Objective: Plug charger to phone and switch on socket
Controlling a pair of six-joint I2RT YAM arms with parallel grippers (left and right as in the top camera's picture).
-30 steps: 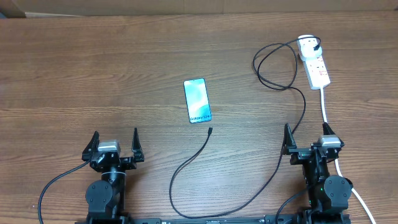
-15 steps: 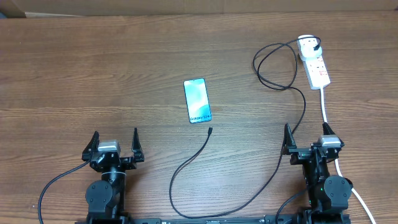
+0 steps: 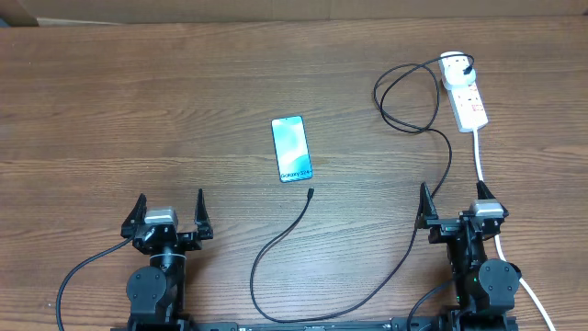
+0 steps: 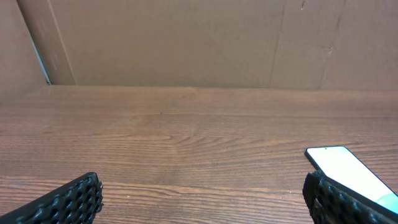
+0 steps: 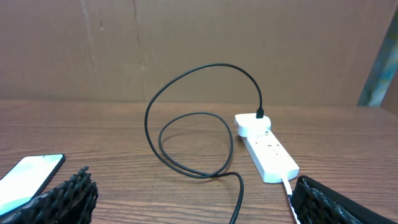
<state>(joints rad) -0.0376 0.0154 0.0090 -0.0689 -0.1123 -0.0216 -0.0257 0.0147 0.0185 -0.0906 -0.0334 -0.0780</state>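
Observation:
The phone (image 3: 291, 149) lies flat mid-table with its blue-teal screen lit; it also shows in the left wrist view as phone (image 4: 345, 169) and in the right wrist view as phone (image 5: 28, 175). The charger cable (image 3: 285, 241) runs from its loose black tip (image 3: 310, 192), just below the phone, round to a white adapter (image 3: 453, 66) plugged into the socket (image 3: 469, 101) at the far right. In the right wrist view the cable (image 5: 186, 140) loops before the socket (image 5: 268, 155). My left gripper (image 3: 169, 211) and right gripper (image 3: 454, 204) both rest open near the front edge, holding nothing.
The socket's thick white cord (image 3: 484, 165) runs down the right side past my right arm. A brown cardboard wall (image 4: 199, 43) stands along the table's far edge.

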